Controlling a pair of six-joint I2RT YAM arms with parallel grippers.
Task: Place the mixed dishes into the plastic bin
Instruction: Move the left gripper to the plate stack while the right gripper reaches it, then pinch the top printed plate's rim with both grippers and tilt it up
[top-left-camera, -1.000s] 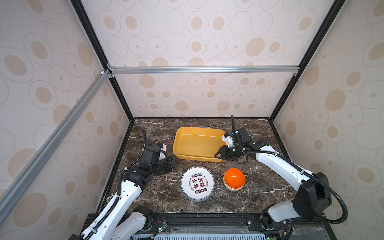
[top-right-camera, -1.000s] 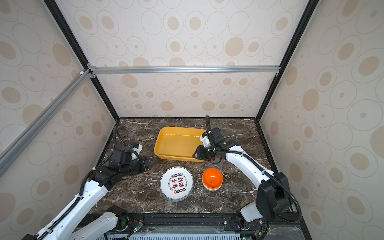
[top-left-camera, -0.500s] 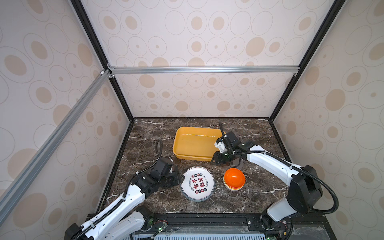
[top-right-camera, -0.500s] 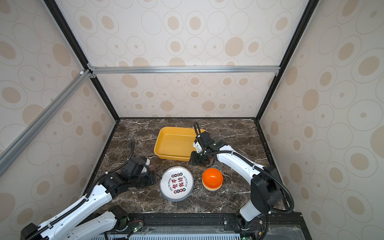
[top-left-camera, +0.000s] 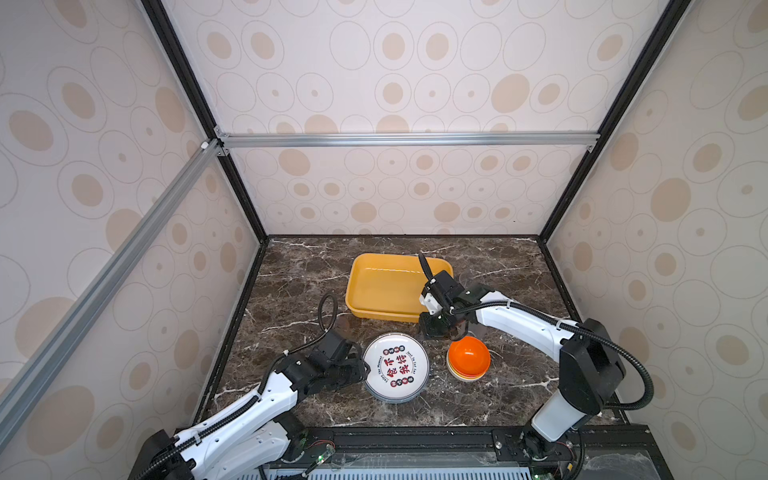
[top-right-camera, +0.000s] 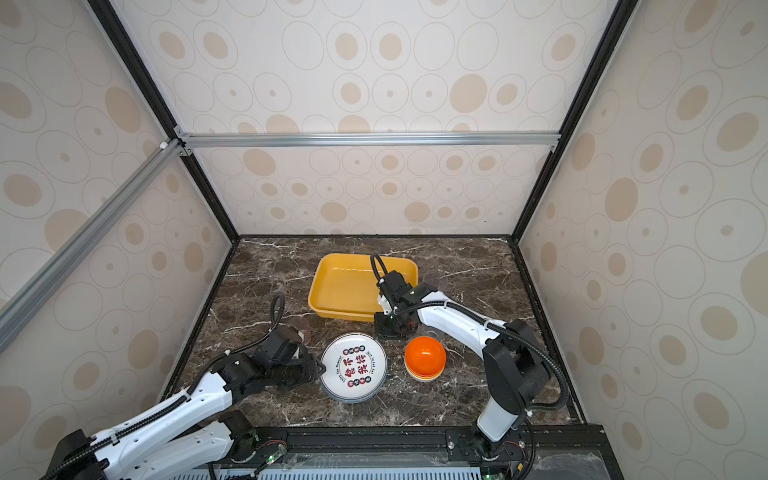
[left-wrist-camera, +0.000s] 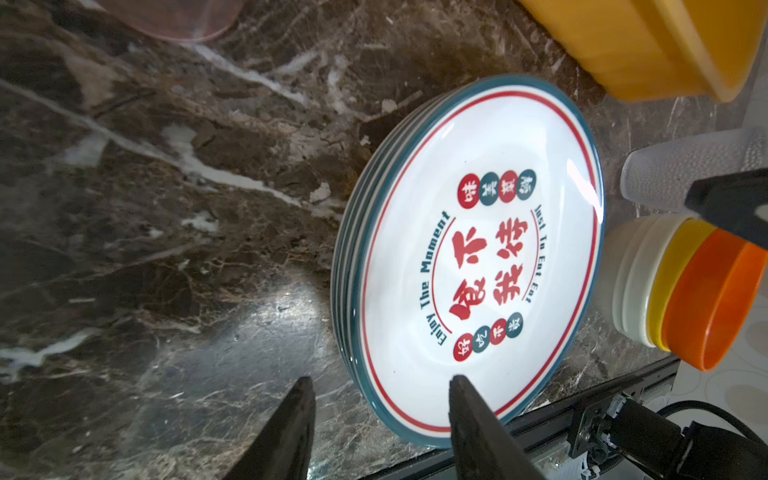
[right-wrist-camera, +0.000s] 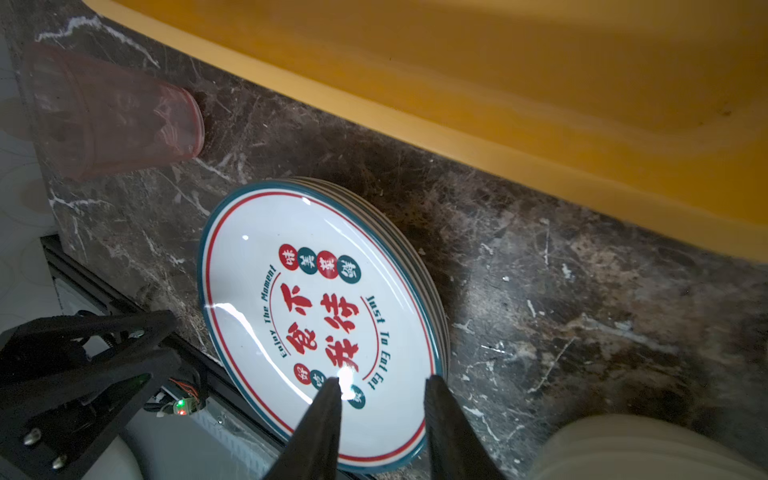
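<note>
A second ago the left pincer (top-left-camera: 362, 369) hung back near the pink cup (right-wrist-camera: 112, 129). Now it has swung in low over the table (top-left-camera: 291, 291), and the stack of plates (top-left-camera: 395, 368) lies just ahead of its tips. Its black fingers (left-wrist-camera: 473, 428) are spread. In the left wrist view one shows against the table and the other against the top plate, so the rim lines up with the gap. Whether either touches it, I cannot tell.

The right pincer (top-left-camera: 434, 332) has come down from the corner of the bin (top-left-camera: 353, 291) to the table in front of it. Its fingers stand apart with nothing between them. A clear cup (left-wrist-camera: 685, 166) stands just beside it, and nested bowls (top-left-camera: 468, 357) sit just ahead.

Both arms are still closing in on the dishes. Nothing lies in the bin, behind the right pincer; every dish is on the table.

The plates are round, shallow, glossy white, with teal rims, a thin red ring and red characters. The bowls are smooth plastic: orange, yellow, off-white. The cups are translucent and tapered. The bin is smooth mustard-yellow plastic with rounded corners. The table is polished dark marble with white veins.
</note>
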